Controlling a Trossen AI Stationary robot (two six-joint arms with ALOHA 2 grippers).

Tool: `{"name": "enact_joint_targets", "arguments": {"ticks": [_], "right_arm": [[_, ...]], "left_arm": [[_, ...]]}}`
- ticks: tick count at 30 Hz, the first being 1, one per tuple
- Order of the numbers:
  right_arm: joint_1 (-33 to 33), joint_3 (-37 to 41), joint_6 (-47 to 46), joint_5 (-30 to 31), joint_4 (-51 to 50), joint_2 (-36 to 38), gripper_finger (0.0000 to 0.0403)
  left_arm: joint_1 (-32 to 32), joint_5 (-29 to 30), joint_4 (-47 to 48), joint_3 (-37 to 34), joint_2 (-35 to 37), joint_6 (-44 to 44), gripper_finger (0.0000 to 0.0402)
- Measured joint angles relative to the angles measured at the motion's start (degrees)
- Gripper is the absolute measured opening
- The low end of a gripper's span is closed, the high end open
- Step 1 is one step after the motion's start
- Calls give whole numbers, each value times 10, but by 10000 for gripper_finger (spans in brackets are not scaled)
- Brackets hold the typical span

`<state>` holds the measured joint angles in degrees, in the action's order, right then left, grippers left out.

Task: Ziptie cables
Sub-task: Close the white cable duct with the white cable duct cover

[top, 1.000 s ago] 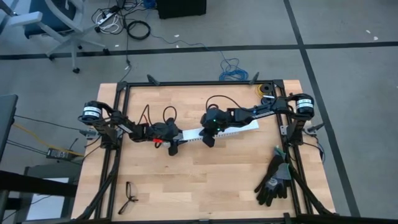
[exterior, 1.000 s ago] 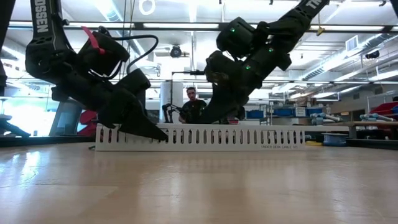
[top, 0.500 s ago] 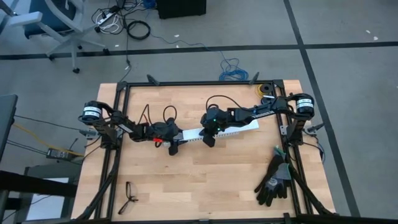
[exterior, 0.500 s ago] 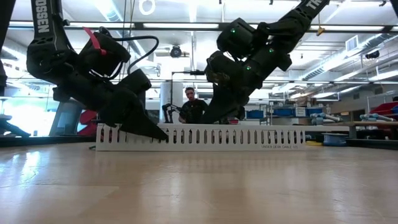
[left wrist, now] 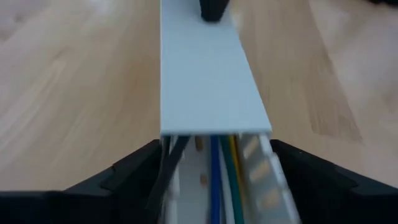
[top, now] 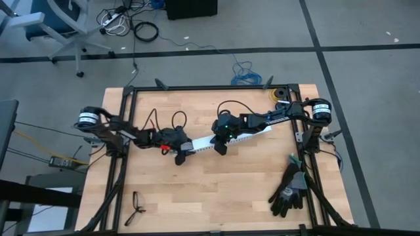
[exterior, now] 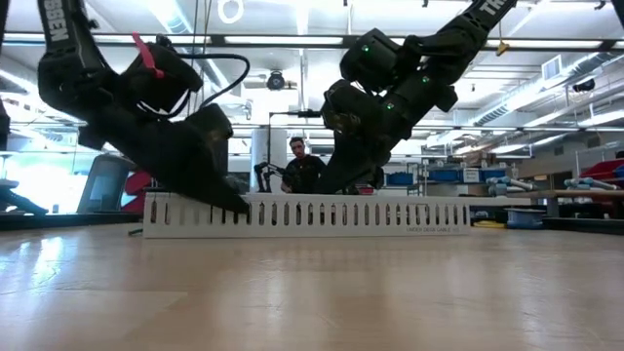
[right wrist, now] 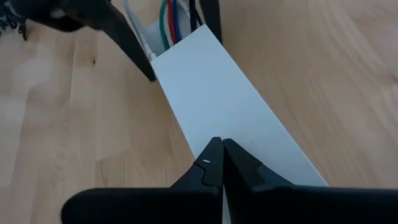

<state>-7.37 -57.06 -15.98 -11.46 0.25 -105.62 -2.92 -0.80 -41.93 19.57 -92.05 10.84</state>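
where the cables [left wrist: 219, 180] leave the channel [top: 226, 138] lengthwise, the left gripper [left wrist: 214, 186] straddles them, spread; the right gripper [right wrist: 219, 163], pressed together, rests on its lid.

Slotted channel laid across the middle of the table [top: 216, 190], an arm at each end of it.

The channel [top: 226, 139] is laid slantwise near the table's middle, with a flat cover [right wrist: 230, 118] set on top of it. The cables [left wrist: 221, 180] are run inside the channel and are seen at its uncovered end, which is straddled by the left gripper [top: 182, 150], one finger on either side. The right gripper [right wrist: 219, 163] is set down on the cover farther along, toward the right. A pair of gloves [top: 289, 190] is placed near the table's front right corner, well apart from the channel. Eyeglasses [top: 136, 208] are placed near the front left corner. A person [exterior: 302, 166] is seen in the room behind the table.
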Motion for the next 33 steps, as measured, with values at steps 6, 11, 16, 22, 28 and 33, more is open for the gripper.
{"name": "enact_joint_targets", "arguments": {"ticks": [6,11,16,22,28,33], "right_arm": [[-5,0,-3,-5,0,0,0],[-15,0,-5,-8,0,0,0],[-18,0,-7,-5,0,0,0],[-18,1,-6,-4,2,0,0],[-18,1,-4,-4,3,0,0],[-18,1,-4,-2,6,0,0]], "left_arm": [[18,17,130,0,85,-8,300],[53,78,181,0,93,-8,300],[69,120,170,0,79,17,300],[69,132,152,0,72,29,300],[72,154,96,-14,72,13,300],[72,159,47,-50,72,20,283]]}}
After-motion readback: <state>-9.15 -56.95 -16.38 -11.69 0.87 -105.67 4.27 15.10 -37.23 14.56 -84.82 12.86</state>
